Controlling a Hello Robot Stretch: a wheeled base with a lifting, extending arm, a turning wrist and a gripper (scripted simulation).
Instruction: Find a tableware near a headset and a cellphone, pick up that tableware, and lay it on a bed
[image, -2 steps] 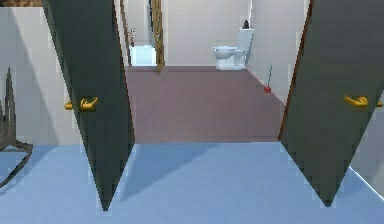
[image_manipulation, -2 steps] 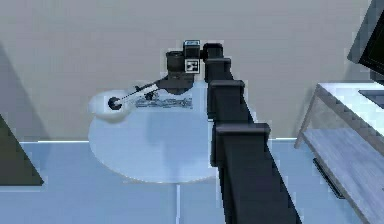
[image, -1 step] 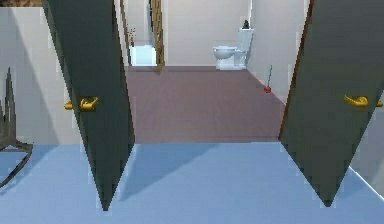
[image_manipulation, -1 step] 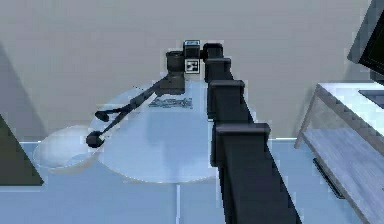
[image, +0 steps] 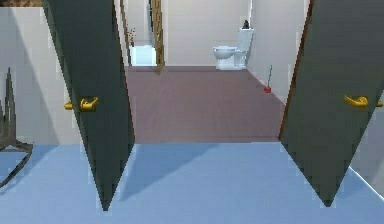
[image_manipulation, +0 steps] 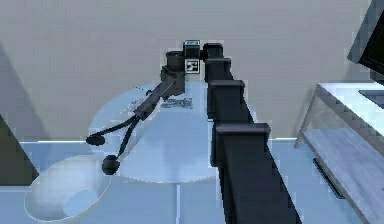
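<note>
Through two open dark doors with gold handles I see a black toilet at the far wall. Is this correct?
Not quite. The forward view shows that the toilet at the far wall is white, not black. The rest holds: two dark doors stand open, and they have gold handles.

A dark door (image: 95, 110) is seen at the forward view's left and a second dark door (image: 335, 100) at its right. Between them a brown floor (image: 200, 105) is shown, with a white toilet (image: 232, 50) at its far end. A round pale tabletop (image_manipulation: 170, 148) is seen in the arm side view.
</note>
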